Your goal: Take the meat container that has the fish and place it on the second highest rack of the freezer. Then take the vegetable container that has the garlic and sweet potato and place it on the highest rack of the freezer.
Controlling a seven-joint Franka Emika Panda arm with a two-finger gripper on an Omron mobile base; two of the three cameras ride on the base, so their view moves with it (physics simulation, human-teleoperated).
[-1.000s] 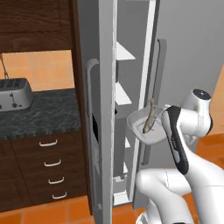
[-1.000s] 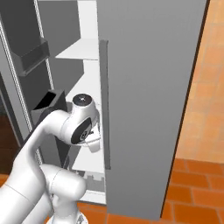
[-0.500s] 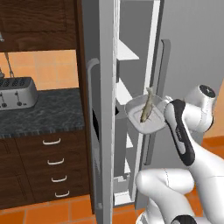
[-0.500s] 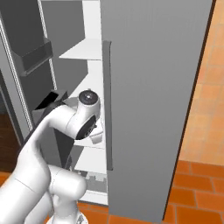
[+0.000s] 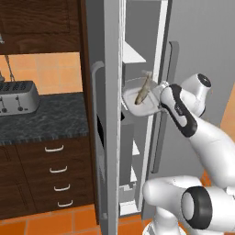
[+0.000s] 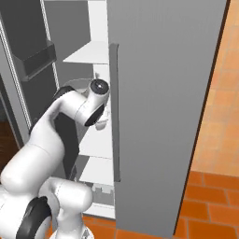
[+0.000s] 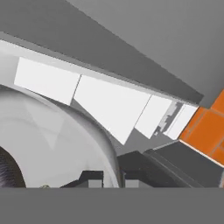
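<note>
Hand (image 5: pixel 161 97) is clamped on the rim of the meat container (image 5: pixel 140 106), one tip each side of the wall; the hand view shows the fingertips (image 7: pixel 92 178) straddling the rim (image 7: pixel 111 153). Container sits at the mouth of the freezer (image 5: pixel 137 69), between the two door handles, just under the highest rack (image 5: pixel 133 55) and roughly level with where the second highest rack (image 6: pixel 91 85) should be; I can't tell if it's touching that shelf yet. The fish (image 5: pixel 143 89) lies loose in the container, long axis pointing up and into the cabinet, tail end poking over the far rim. Handling call: container reads as a light, rigid, thin-walled bowl, smooth grey and probably slick, so a one-sided rim pinch gives a cantilever load and it'll want to droop or rotate in the grip. Fish is unrestrained and looks slippery, so keep the bowl level or it slides out. Rim near the hand is the only sensible hold; walls are too curved elsewhere. No brands, labels or legible writing on the container, freezer, or the toaster (image 5: pixel 18 96) on the desk (image 5: pixel 50 119) to the left.
</note>
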